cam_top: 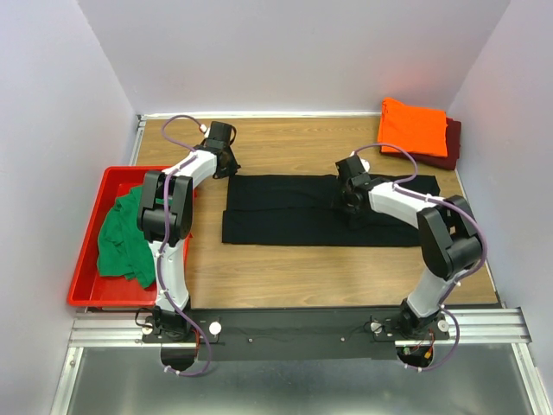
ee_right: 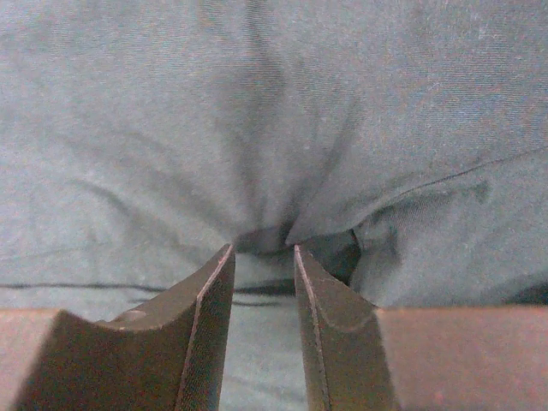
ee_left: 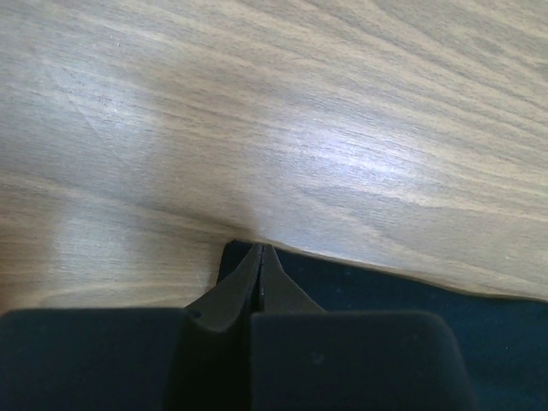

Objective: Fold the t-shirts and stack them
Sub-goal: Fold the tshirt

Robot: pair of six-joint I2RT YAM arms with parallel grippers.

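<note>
Top external view shows a black cotton short-sleeved t-shirt (cam_top: 285, 212) spread flat as a long folded band across the middle of the light wooden table (cam_top: 294, 143). The left gripper (cam_top: 226, 166) sits at the band's far left corner. In the left wrist view its two dark fingers (ee_left: 235, 295) are pressed together, tips meeting right at the edge of the black cloth where that edge peaks slightly. Whether any cloth is nipped between them cannot be told.

The right gripper (cam_top: 348, 197) is down on the black shirt, right of its middle. In the right wrist view its fingers (ee_right: 205, 317) stand apart with a clear gap, and the fabric just ahead of the tips is gathered into a small pucker with creases fanning out from it.

A bright orange folded t-shirt (cam_top: 413, 126) lies on top of a dark maroon folded t-shirt (cam_top: 448, 151) at the far right corner of the table, against the wall. A green t-shirt (cam_top: 125, 233) is crumpled in a rigid red plastic tray (cam_top: 84, 259) at the left edge, beside the left arm.
</note>
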